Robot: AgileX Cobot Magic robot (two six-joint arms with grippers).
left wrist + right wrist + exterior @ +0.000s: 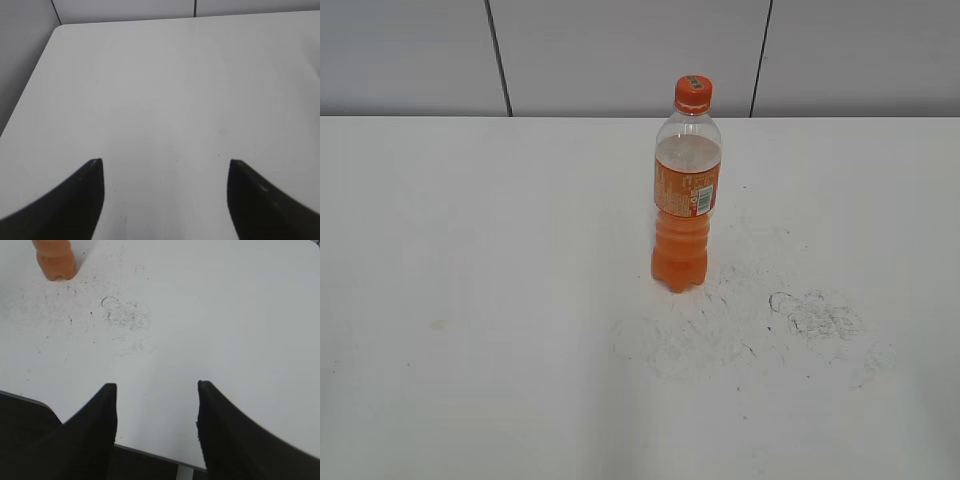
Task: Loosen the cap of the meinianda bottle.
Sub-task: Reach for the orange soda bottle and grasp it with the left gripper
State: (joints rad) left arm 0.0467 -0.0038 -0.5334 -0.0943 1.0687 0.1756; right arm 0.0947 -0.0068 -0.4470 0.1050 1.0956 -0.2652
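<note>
The meinianda bottle point(686, 200) stands upright on the white table, a little right of the middle, with orange drink and an orange label with a white barcode patch. Its orange cap point(693, 93) sits on top. Only the bottle's base point(55, 260) shows in the right wrist view, at the top left. My left gripper point(165, 162) is open and empty over bare table, and the bottle is out of its view. My right gripper point(157, 385) is open and empty over the table's near edge, far from the bottle. Neither gripper shows in the exterior view.
The white table point(470, 300) has dark scuff marks point(815, 315) right of and in front of the bottle, also in the right wrist view point(125, 315). A grey panelled wall point(620, 50) stands behind the table. The table's near edge point(150, 452) lies under my right gripper.
</note>
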